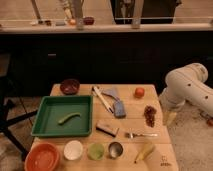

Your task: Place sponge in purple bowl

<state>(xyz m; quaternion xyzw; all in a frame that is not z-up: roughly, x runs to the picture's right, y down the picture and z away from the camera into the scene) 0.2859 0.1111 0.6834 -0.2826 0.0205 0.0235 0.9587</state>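
The sponge (119, 108), a small blue-grey block, lies on the wooden table (135, 124) right of the centre. The purple bowl (70, 86), dark and glossy, stands at the table's far left corner, apart from the sponge. My white arm (187, 87) comes in from the right. My gripper (170, 118) hangs pointing down just off the table's right edge, to the right of the sponge and holding nothing that I can see.
A green tray (46, 125) holding a green pod sits on the left. Near the sponge are a grey-blue wedge (111, 92), a white-handled utensil (102, 99), a red fruit (139, 92), grapes (150, 115), a brown-topped block (107, 128) and a fork (141, 134). An orange bowl (42, 158), white bowl (73, 149), cups and a banana (145, 151) line the front.
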